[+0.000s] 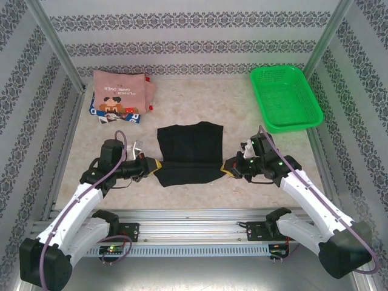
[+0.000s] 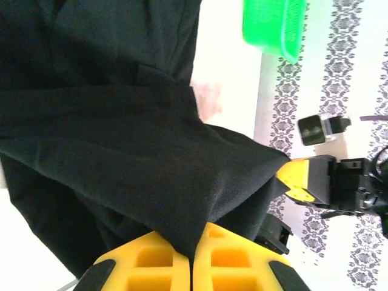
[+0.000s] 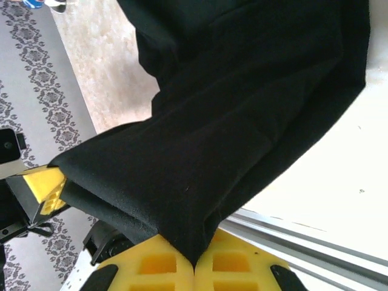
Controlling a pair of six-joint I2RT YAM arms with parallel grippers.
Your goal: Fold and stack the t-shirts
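The black t-shirt [image 1: 189,154] lies partly folded mid-table, its near part lifted between both grippers. My left gripper [image 1: 156,165] is shut on the shirt's left near corner, with black cloth [image 2: 121,133] pinched between the yellow fingers [image 2: 151,264]. On the right near corner my right gripper [image 1: 225,167] is shut, the cloth [image 3: 242,109] wedged between its fingers [image 3: 236,264]. At the back left, the folded pink t-shirt [image 1: 121,91] with the pixel figure rests on the blue-and-white one [image 1: 97,113].
A green mesh basket [image 1: 285,97] stands at the back right, also seen in the left wrist view [image 2: 273,24]. Patterned walls close in the table on three sides. A metal rail [image 1: 194,218] runs along the near edge.
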